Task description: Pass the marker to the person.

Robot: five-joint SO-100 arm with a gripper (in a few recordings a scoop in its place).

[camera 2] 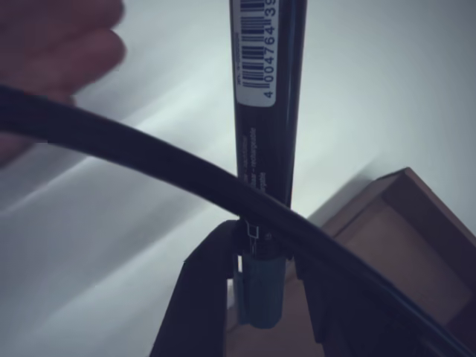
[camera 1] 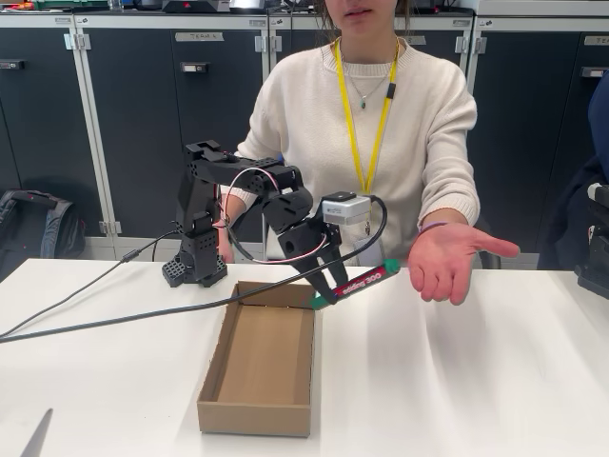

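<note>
A: Where's the marker (camera 1: 360,281)?

B: Clamped in the end effector (camera 1: 328,288) near its green tail, above the counter (camera 1: 457,381), just past the cardboard box (camera 1: 257,367). Its far end points toward two o'clock in the fixed view, at the person's open hand (camera 1: 452,259).

A: How will it handle?

B: Probably light, rigid, smooth plastic, so it could pivot in an end grip. She should take the free labelled barrel.

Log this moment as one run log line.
gripper: shut on marker | marker: lifted, beside box | person's hand: open, palm up, apart from marker | handover: not yet done
</note>
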